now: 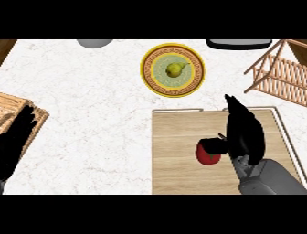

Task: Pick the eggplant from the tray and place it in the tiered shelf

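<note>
Right hand [242,132] lies over the wooden tray [176,173], fingers straight, thumb touching a red object [207,156]. Left hand [4,146] rests relaxed at the near left.

The right forearm [272,179] enters from the lower edge at the view's right and angles up and leftward. The right hand [244,132] extends from it, fingers straight and pointing away from the body, thumb [215,145] projecting to the left. The left hand [4,146] shows at the left edge, fingers raised, at rest.
</note>
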Controlling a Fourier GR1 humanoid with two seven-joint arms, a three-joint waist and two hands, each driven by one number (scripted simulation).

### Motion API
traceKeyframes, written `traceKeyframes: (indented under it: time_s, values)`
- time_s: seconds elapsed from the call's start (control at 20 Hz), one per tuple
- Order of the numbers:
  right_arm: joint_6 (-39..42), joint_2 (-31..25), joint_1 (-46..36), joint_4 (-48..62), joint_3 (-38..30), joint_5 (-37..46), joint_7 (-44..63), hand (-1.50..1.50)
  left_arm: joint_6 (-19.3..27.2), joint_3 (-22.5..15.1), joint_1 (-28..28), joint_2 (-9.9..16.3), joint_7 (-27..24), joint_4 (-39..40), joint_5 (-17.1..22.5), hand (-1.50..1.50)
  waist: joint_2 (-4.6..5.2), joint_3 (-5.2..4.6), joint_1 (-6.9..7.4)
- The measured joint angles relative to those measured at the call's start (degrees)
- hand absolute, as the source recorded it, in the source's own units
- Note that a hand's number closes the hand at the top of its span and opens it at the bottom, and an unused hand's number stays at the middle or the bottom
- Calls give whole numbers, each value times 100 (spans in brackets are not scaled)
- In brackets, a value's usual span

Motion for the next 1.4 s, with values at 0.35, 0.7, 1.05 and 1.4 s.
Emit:
traceKeyframes:
  time_s: [0.35,0.7,1.05,1.4]
  values:
    - [1709,-133,-194,128,201,-912,277,-150,-52,14,-38,24,44,-58,-19,0,31,-2,95]
    - [2517,-349,-450,405,267,-1530,306,-150,-35,34,-149,-8,173,-64,-50,0,39,4,82]
    - [3037,-549,-618,627,242,-1858,261,-150,-101,72,-92,-112,52,70,-103,0,37,8,66]
    - [3333,-775,-499,850,195,-1838,127,-150,-146,131,7,-154,36,8,-177,0,45,22,52]
